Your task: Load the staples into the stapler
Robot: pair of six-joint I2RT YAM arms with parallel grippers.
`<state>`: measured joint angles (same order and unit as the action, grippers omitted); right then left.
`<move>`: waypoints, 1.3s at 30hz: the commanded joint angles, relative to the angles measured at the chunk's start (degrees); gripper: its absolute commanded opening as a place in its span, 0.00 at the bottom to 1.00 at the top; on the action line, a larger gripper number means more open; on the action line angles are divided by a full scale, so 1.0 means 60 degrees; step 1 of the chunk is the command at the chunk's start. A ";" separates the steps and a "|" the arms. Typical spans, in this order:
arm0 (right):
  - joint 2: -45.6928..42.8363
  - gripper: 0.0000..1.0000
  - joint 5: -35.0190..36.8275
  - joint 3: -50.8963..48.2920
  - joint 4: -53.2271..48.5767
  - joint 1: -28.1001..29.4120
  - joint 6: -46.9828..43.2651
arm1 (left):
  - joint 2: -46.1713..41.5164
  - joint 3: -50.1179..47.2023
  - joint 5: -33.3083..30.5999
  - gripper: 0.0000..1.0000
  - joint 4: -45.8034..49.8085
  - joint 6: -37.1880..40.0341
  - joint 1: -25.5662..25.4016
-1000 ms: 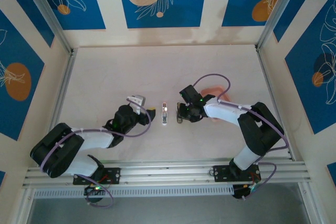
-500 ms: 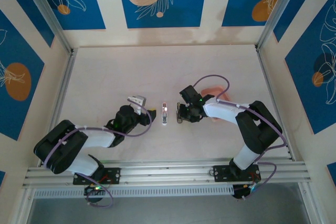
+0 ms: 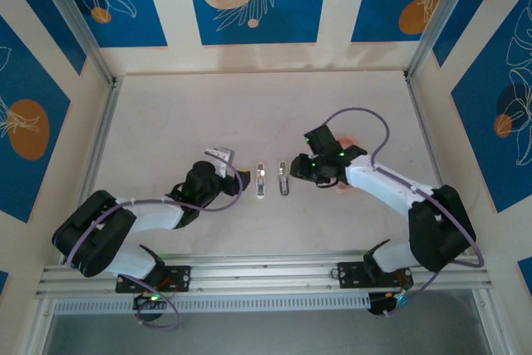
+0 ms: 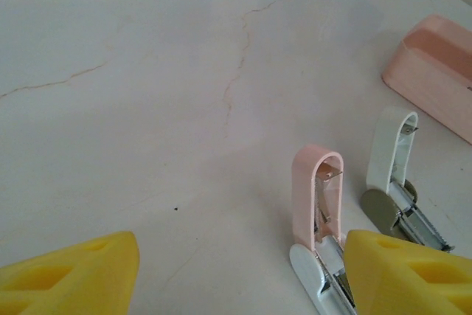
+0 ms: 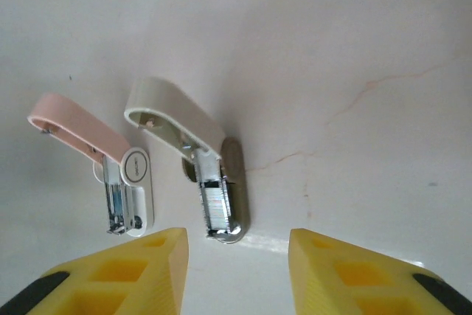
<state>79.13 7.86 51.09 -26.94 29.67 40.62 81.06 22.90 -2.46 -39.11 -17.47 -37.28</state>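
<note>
Left gripper (image 4: 240,263) first: its yellow fingers (image 4: 81,274) are spread wide with nothing but bare table (image 3: 183,114) between them, and it sits low just left of the two staplers. Next over is the pink stapler (image 4: 317,197), lid flipped up, lying flat with its white base close to the left gripper's right finger. Right beside it, not touching, is the white stapler (image 5: 177,119) on a grey metal base, lid also swung open. In the right wrist view you can see a short pale grey strip in its open channel, which looks like the staples (image 5: 216,201), lying flat in the magazine. Right gripper (image 5: 236,245) is just off the end of that stapler's base, fingers parted a moderate amount and gripping nothing. Further right, the salmon-pink tray (image 4: 435,64) sits near the white stapler; can't tell what's in it from this angle
</note>
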 commanded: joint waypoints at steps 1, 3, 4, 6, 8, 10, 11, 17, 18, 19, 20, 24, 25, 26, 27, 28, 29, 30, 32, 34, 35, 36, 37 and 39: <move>-0.0588 0.41 -0.0678 0.0147 -0.1064 -0.1002 -0.0898 | -0.0154 0.0327 0.0398 0.73 0.0253 -0.0161 0.0075; -0.0642 0.42 -0.1099 0.0289 -0.1554 -0.1782 -0.1267 | -0.0107 0.0377 0.0493 0.73 0.0251 -0.0271 0.0086; -0.0595 0.42 -0.1285 0.0414 -0.1847 -0.2188 -0.1418 | -0.0084 0.0413 0.0566 0.73 0.0257 -0.0334 0.0075; -0.0433 0.42 -0.1487 0.0590 -0.2272 -0.2862 -0.1609 | -0.0033 0.0474 0.0685 0.73 0.0299 -0.0478 0.0084; -0.0150 0.42 -0.1650 0.0785 -0.2579 -0.3357 -0.1844 | 0.0004 0.0531 0.0769 0.73 0.0364 -0.0606 0.0075; 0.0308 0.42 -0.1743 0.1182 -0.2952 -0.3768 -0.1980 | 0.0057 0.0544 0.0780 0.73 0.0403 -0.0721 0.0060; 0.0543 0.42 -0.1814 0.1385 -0.3070 -0.3897 -0.2069 | 0.0082 0.0543 0.0794 0.73 0.0379 -0.0760 0.0054; 0.1669 0.42 -0.1167 0.2317 -0.3537 -0.3947 -0.2331 | 0.0128 0.0571 0.0717 0.73 0.0390 -0.0823 0.0045; 0.1782 0.41 -0.1039 0.2366 -0.3554 -0.3944 -0.2317 | 0.0128 0.0578 0.0674 0.73 0.0398 -0.0816 0.0042; 0.1872 0.42 -0.0930 0.2383 -0.3552 -0.3949 -0.2316 | 0.0145 0.0567 0.0633 0.73 0.0398 -0.0808 0.0044; 0.1944 0.41 -0.0804 0.2371 -0.3539 -0.3949 -0.2303 | 0.0143 0.0562 0.0603 0.73 0.0410 -0.0792 0.0041; 0.2269 0.41 -0.0480 0.2300 -0.3575 -0.4084 -0.2328 | 0.0172 0.0533 0.0418 0.73 0.0406 -0.0779 0.0033; 0.2319 0.41 -0.0471 0.2254 -0.3571 -0.4135 -0.2324 | 0.0173 0.0532 0.0392 0.74 0.0410 -0.0784 0.0035; 0.2373 0.41 -0.0448 0.2213 -0.3554 -0.4178 -0.2332 | 0.0186 0.0521 0.0343 0.74 0.0382 -0.0801 0.0031; 0.2414 0.41 -0.0456 0.2132 -0.3475 -0.4216 -0.2324 | 0.0225 0.0504 0.0287 0.74 0.0375 -0.0808 0.0022; 0.2465 0.42 -0.0512 0.2058 -0.3388 -0.4254 -0.2321 | 0.0247 0.0477 0.0238 0.74 0.0337 -0.0808 0.0022; 0.2506 0.41 -0.0583 0.2000 -0.3309 -0.4306 -0.2300 | 0.0282 0.0462 0.0220 0.74 0.0292 -0.0819 0.0029; 0.2581 0.41 -0.0634 0.1927 -0.3208 -0.4316 -0.2275 | 0.0317 0.0460 0.0227 0.74 0.0259 -0.0823 0.0018; 0.2775 0.41 -0.0705 0.1885 -0.3128 -0.4330 -0.2258 | 0.0341 0.0463 0.0284 0.74 0.0250 -0.0867 0.0023; 0.2947 0.41 -0.0728 0.1900 -0.3077 -0.4339 -0.2207 | 0.0371 0.0468 0.0343 0.74 0.0194 -0.0885 0.0017; 0.3001 0.41 -0.0724 0.1878 -0.3018 -0.4330 -0.2188 | 0.0424 0.0465 0.0362 0.74 0.0129 -0.0861 0.0004; 0.3042 0.40 -0.0731 0.1845 -0.2926 -0.4338 -0.2132 | 0.0499 0.0474 0.0379 0.74 0.0076 -0.0827 0.0015; 0.3103 0.39 -0.0763 0.1842 -0.2856 -0.4330 -0.2112 | 0.0563 0.0476 0.0408 0.74 0.0024 -0.0801 0.0009; 0.3243 0.38 -0.0788 0.1883 -0.2830 -0.4302 -0.2090 | 0.0603 0.0469 0.0475 0.74 -0.0036 -0.0826 0.0002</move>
<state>97.76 4.43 62.85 -44.40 3.88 27.55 83.99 24.97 -0.03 -37.43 -22.17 -37.30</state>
